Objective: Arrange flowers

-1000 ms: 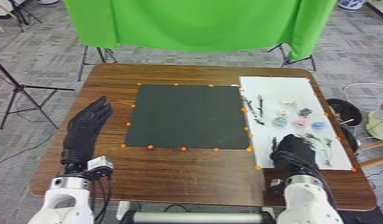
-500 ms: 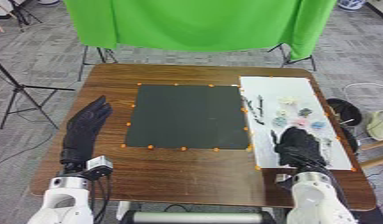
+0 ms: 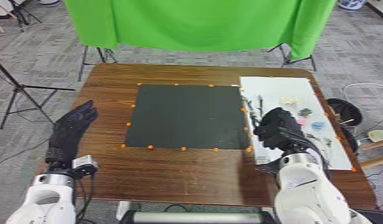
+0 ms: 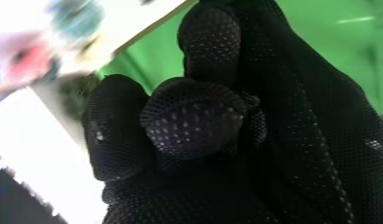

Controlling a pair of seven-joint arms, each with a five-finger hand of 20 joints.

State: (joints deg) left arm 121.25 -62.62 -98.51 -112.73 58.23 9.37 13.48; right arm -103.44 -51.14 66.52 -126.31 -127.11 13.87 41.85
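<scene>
Right hand (image 3: 276, 126): I'm swinging it left, grasp impossible to tell.
Left hand (image 3: 74, 122): easing back, released.
Blue flower (image 3: 318, 125): waiting; dark mat (image 3: 187, 115) placement possibly nearing.

You're in what looks like a robotics lab: green cloth (image 3: 201, 27) hung up, tripod (image 3: 20, 89), grey carpet tiles (image 3: 45, 55), robot arms (image 3: 303, 182) at the desk (image 3: 183, 172).

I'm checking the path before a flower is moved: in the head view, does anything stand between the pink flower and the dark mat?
Yes, the robot's right hand lies across the straight line from the pink flower to the dark mat.
</scene>
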